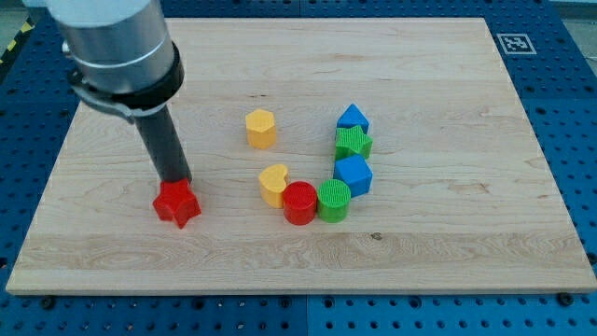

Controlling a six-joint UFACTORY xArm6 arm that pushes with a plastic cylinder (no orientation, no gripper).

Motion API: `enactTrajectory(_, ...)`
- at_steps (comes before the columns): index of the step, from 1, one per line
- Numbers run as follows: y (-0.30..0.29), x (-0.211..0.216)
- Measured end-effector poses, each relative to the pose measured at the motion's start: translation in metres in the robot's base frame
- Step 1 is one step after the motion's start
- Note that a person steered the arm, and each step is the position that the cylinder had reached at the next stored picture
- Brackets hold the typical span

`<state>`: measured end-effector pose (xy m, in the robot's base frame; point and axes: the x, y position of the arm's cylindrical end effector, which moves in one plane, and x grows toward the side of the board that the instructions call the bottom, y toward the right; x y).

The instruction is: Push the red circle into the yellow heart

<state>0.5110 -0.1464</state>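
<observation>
While the rod leans down from the view's top left, my tip (175, 181) touches the red star (177, 204); no jaws, no readable writing.

Colours logged from my station:
- surface (448, 84): pale wood grain, on a blue perforated base (569, 112)
- my tip (174, 181): dark rod
- red star (177, 204)
- red circle (299, 203)
- yellow heart (273, 183)
- yellow hexagon (261, 128)
- green circle (333, 200), ribbed
- green star (354, 142), ribbed
- two blue blocks (353, 175)
- black-and-white tag (511, 43)
</observation>
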Motion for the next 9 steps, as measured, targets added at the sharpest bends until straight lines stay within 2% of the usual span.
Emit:
enactTrajectory(1, 0.000, -0.002)
enactTrajectory(2, 0.022, -0.023)
enactTrajectory(3, 0.064, -0.019)
enactTrajectory(5, 0.086, 0.023)
enactTrajectory(7, 0.152, 0.062)
enactTrajectory(9, 0.196, 0.059)
